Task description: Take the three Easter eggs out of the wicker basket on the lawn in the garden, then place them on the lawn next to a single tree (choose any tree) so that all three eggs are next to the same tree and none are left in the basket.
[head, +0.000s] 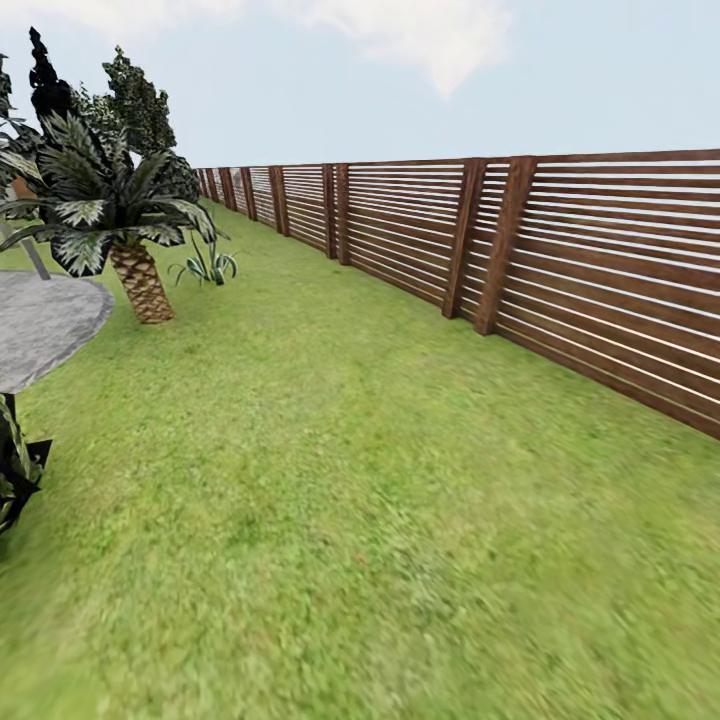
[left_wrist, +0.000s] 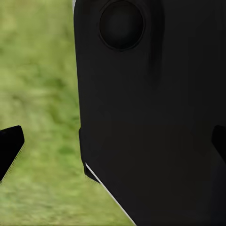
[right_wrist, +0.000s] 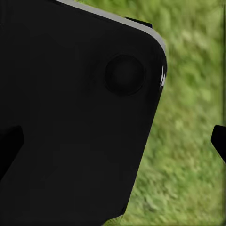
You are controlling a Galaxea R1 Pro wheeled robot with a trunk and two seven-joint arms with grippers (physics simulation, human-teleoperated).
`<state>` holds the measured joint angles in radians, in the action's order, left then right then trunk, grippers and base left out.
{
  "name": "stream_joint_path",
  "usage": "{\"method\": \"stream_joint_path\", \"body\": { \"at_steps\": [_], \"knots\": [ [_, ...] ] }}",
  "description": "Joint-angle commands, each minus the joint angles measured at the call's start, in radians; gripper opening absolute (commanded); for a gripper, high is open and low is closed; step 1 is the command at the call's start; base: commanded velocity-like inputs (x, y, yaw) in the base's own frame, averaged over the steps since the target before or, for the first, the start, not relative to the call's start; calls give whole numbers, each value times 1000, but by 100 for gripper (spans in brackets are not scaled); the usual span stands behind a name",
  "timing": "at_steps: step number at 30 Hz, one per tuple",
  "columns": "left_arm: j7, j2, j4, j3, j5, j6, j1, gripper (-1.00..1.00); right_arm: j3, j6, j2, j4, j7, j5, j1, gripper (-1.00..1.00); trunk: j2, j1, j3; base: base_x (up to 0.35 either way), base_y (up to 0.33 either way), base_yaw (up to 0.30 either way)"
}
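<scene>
Open lawn between slat fence and patio edge

the lawn spreads across most of the head view, short green grass with yellowish patches, lighter in the middle distance and blurred close to the camera. it runs back in a long strip toward the far corner of the garden, touching the foot of the brown horizontal-slat fence along its right edge. at the left the grass meets the curved rim of the grey paved patio. in the left wrist view a blurred stretch of the same grass lies beyond a dark robot body, and in the right wrist view more mottled green grass shows likewise.
</scene>
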<state>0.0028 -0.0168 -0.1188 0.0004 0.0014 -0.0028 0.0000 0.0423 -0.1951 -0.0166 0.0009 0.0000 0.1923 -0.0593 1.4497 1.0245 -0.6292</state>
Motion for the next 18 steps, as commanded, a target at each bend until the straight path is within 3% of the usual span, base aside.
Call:
{"method": "stream_joint_path", "body": {
  "at_steps": [1, 18],
  "knots": [
    [0, 0, -1, 0, 0, 0, 0, 100, 4, -3, 0, 1, 0, 3, 0, 100, 0, 1, -1, 325, 0, 0],
    [0, 0, -1, 0, 0, -1, 0, 100, 3, -3, 0, 1, 0, -1, 0, 100, 0, 1, -1, 325, 0, 0]
  ]
}}
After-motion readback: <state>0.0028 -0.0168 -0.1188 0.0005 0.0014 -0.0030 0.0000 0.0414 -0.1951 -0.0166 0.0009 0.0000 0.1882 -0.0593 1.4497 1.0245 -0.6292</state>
